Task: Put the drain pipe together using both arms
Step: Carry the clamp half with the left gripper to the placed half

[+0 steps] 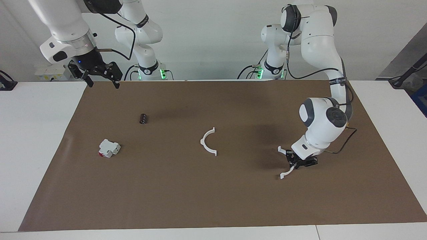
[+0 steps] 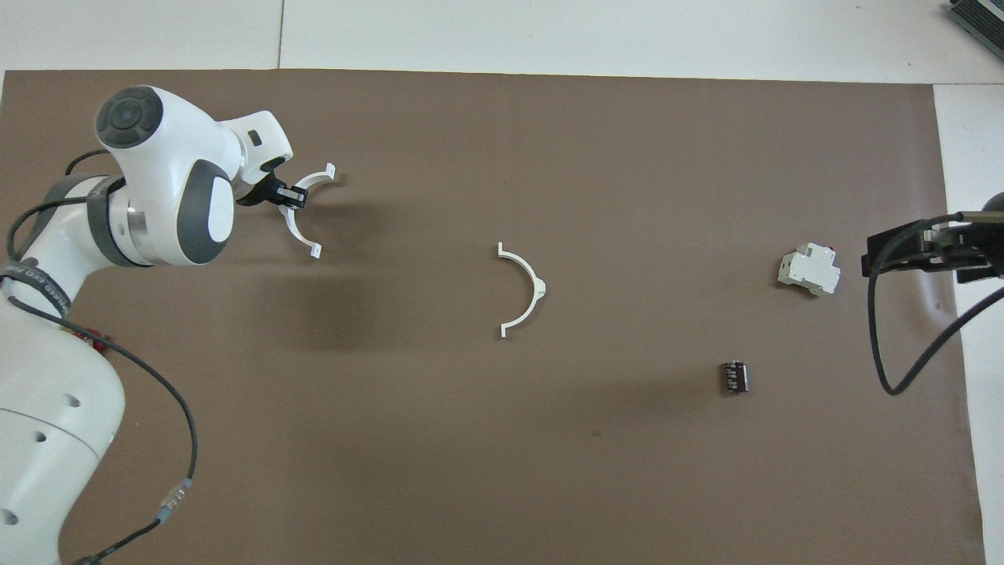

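One white half-ring of the drain pipe [image 1: 208, 141] [image 2: 524, 289] lies flat in the middle of the brown mat. The other half-ring [image 1: 286, 164] [image 2: 304, 209] is pinched at its middle by my left gripper [image 1: 295, 162] [image 2: 287, 195], shut on it just above the mat toward the left arm's end. My right gripper [image 1: 100, 77] [image 2: 925, 255] hangs high and open over the mat's edge at the right arm's end, holding nothing; that arm waits.
A boxy white block with a red end [image 1: 108, 148] [image 2: 809, 270] and a small black cylinder [image 1: 143, 118] [image 2: 735, 377] lie toward the right arm's end. A small red part [image 2: 94, 336] peeks from under the left arm.
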You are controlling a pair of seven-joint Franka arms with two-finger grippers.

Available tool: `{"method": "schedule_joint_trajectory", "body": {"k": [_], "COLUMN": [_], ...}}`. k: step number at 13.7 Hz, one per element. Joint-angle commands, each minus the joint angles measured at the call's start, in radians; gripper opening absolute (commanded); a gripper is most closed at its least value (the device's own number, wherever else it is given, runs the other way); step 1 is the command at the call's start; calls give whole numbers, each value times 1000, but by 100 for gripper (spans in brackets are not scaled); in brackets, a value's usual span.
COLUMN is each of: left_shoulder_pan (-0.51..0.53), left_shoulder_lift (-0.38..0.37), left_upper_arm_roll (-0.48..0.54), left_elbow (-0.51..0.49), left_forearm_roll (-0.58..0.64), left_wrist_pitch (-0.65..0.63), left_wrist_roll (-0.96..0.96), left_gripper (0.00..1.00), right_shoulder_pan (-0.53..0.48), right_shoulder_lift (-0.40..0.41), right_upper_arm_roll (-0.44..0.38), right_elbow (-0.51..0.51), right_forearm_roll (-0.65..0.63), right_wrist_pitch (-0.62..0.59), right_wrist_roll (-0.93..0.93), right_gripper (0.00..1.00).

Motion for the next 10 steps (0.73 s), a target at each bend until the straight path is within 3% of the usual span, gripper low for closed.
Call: {"method": "schedule_joint_trajectory", "body": {"k": [1, 10], "left_shoulder_pan": [-106, -349], "left_shoulder_lift": [-44, -78], "left_upper_arm_roll": [19, 19], "left_elbow": [-56, -108], "left_forearm_roll": [51, 52], "left_wrist_pitch": [1, -2], "left_wrist_roll": [-151, -414], "left_gripper": [0, 0], "right_shoulder_pan": [-3, -5], "right_shoulder_lift": [-6, -6], "right_upper_arm_roll": [0, 0], "right_elbow": [-4, -4], "right_forearm_roll": [20, 20], "right_wrist_pitch": [-13, -13], "right_wrist_roll": [-20, -20], "right_gripper": [100, 100]}}
